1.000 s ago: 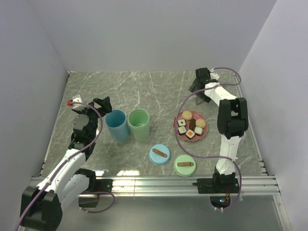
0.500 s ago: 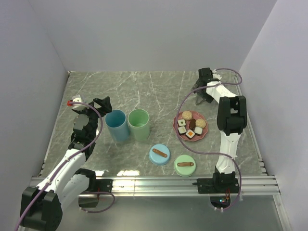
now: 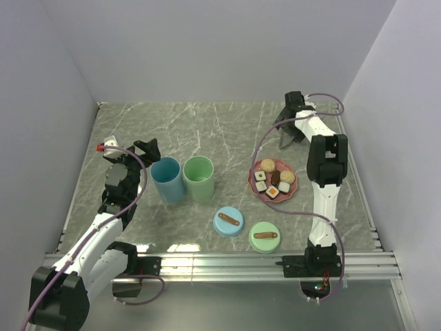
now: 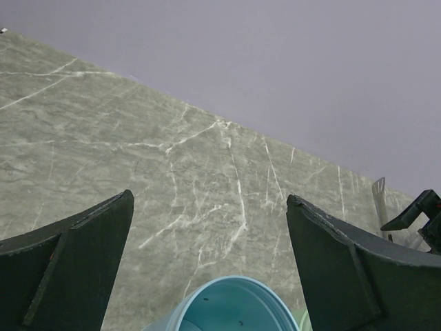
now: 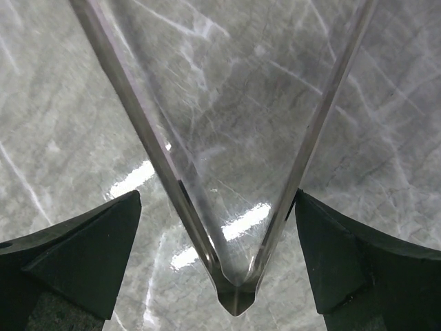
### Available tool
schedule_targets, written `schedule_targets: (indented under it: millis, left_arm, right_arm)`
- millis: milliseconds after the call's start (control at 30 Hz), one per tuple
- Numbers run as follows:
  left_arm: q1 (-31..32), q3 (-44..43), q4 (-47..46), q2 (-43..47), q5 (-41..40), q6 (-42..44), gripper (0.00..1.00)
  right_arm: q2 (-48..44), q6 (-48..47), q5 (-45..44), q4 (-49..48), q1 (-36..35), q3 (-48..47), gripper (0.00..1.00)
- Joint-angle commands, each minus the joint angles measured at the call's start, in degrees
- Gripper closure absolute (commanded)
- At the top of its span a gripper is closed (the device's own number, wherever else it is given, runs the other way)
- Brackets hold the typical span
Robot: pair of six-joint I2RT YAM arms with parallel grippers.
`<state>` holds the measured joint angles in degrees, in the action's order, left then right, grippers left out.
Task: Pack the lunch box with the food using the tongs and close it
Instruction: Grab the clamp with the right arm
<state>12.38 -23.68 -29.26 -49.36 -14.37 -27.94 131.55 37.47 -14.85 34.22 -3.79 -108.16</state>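
The slim metal tongs lie on the marble at the far right, their joined end between the fingers of my right gripper. Its jaws stand open astride the V, the right finger against one arm, the left finger apart from the other. From above, the right gripper points down over the tongs, behind the plate. The food sits on a pink plate. The lunch box is a blue tub and a green tub, both open. My left gripper hovers open behind the blue tub.
Two round lids lie near the front, one blue and one green. Grey walls close the table at the back and on both sides. The right arm's cable loops over the plate's left side.
The right gripper has shifted slightly back and right, settling over the tongs. The left arm, tubs, lids and plate have not moved.
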Motion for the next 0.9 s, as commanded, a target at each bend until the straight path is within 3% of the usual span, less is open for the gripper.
schedule_targets:
  millis: [0,267,367,500,700,867]
  left_arm:
    - [-0.3,-0.7,-1.2,0.2,0.9,-0.4,0.01]
    - [-0.3,0.1,-0.7,3.0,0.4,-0.3,0.0]
    - [-0.3,0.1,-0.5,3.1,0.5,-0.3,0.01]
    - [-0.3,0.0,-0.3,3.2,0.4,-0.4,0.01]
    - [-0.3,0.3,-0.3,3.9,0.4,-0.4,0.0]
    - [-0.3,0.2,-0.5,3.7,0.7,-0.4,0.01]
  right_arm:
    - [2.0,-0.6,1.2,3.8,0.7,-5.1,0.0]
    - [3.7,0.9,-1.0,7.4,0.7,-7.9,0.01]
    - [3.0,0.9,-1.1,6.7,0.8,-6.6,0.11]
    - [2.3,0.8,-0.9,5.9,0.8,-5.2,0.35]
    - [0.1,0.7,-0.6,3.0,0.8,-0.9,0.63]
    - [-6.3,-0.6,0.3,-4.1,0.5,8.7,0.63]
